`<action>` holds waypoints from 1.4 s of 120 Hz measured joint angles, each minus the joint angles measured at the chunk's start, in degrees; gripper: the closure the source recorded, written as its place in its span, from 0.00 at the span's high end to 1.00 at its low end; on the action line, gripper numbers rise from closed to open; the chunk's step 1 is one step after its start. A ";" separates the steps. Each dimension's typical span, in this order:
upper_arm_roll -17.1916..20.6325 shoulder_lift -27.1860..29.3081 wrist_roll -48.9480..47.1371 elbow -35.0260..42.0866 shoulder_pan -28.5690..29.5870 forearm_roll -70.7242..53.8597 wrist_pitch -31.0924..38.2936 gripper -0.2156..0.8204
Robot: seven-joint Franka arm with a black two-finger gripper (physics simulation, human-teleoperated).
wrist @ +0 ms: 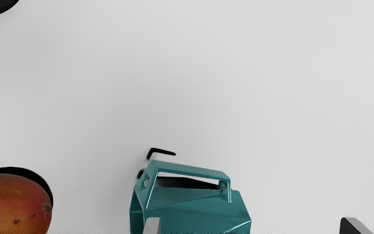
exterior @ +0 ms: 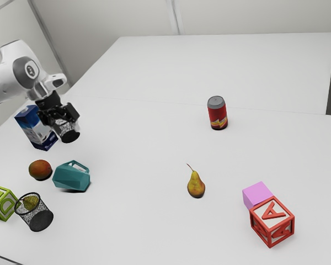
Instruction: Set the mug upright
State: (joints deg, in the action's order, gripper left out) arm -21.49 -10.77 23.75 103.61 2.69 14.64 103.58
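Though on its side, teal mug [exterior: 71,178]; near it, mango [exterior: 40,169], mesh cup [exterior: 41,218].

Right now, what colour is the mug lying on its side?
The mug is teal, best seen in the wrist view.

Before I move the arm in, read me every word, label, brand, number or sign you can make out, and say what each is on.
"A": red-framed block, on its top and again on a side face.
"D": green block, on its top and a side face.
Red can: yellow graphic, no readable words.
Blue-and-white carton: any print is too small to read.
Arm: dark round badge, mark too small to read.
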 joint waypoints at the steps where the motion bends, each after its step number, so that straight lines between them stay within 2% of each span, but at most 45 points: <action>1: -0.11 -0.12 0.18 0.02 0.06 0.22 -0.23 0.79; 41: -0.92 -6.29 6.67 0.25 5.24 8.99 -7.99 0.79; 90: -2.68 -9.63 10.47 0.11 7.91 13.27 -11.86 0.79; 168: -2.70 -17.39 13.10 -3.19 14.13 23.45 -19.01 0.79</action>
State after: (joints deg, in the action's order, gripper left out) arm -24.19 -28.17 36.85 100.42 16.82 38.09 84.57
